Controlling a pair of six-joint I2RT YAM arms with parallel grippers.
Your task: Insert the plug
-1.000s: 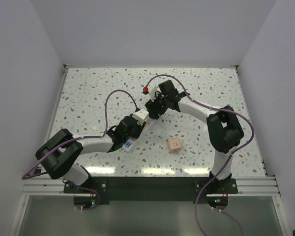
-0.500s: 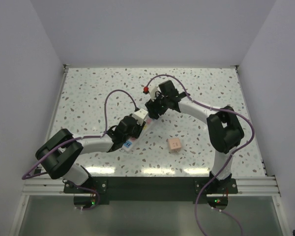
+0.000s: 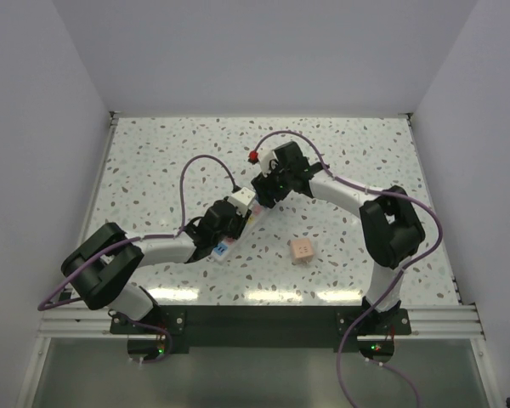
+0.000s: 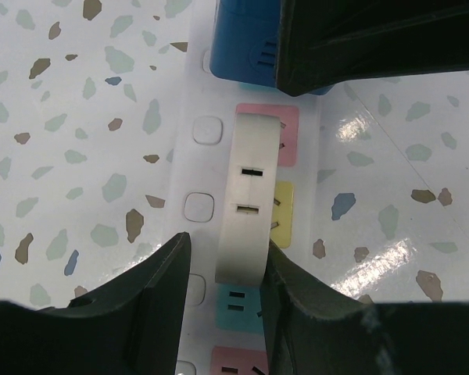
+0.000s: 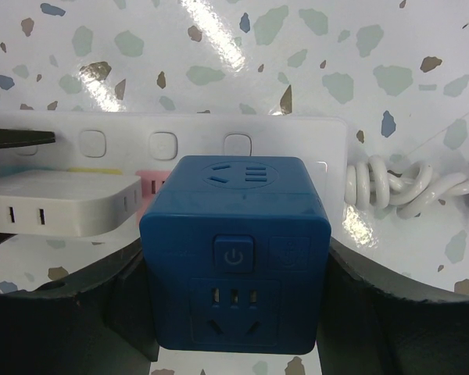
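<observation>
Blue cube plug (image 5: 234, 258): clamped by right fingers (image 5: 391, 328) over white strip (image 5: 281, 133).
Left fingers (image 4: 141, 312): part-open beside white adapter (image 4: 246, 203); hold unclear.
Risk: misaligned prongs could jam, cube fouling adapter.

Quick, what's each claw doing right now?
Left claw: straddling the white adapter, grip cannot be told.
Right claw: closed on the blue cube plug.

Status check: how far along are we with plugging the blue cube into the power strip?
Done: the white adapter already sits on the power strip. In hand: the right gripper is clamped on the blue cube, placed over the strip's end beside it; the left gripper flanks the white adapter. Left: full seating isn't visible, so likely a push home, then release.
</observation>
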